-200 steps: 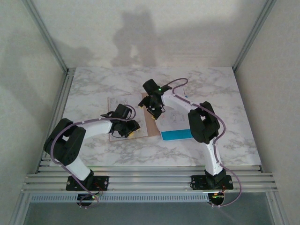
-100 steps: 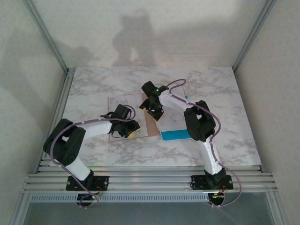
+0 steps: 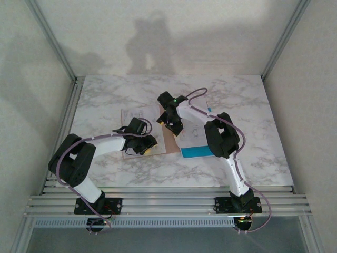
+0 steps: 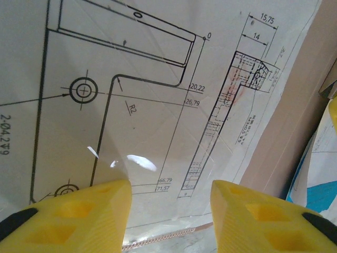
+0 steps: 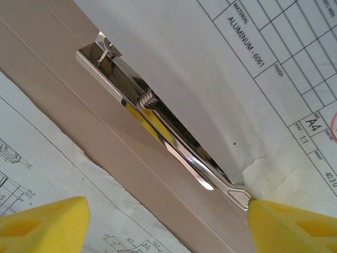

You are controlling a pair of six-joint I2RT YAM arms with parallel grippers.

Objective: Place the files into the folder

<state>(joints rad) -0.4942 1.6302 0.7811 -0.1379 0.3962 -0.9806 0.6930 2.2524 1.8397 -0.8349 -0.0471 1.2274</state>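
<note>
Overhead: folder lies flat mid-desk, files spread over it, left end effector and right end effector low above them.

Left wrist: yellow fingers parted, empty, over a printed drawing.

Right wrist: jaws wide, empty, straddling the folder's metal clip.

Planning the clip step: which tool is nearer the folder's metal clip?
Right. The right tool is open directly above the metal clip on the folder; the left tool is off to its side, over a drawing sheet.
</note>
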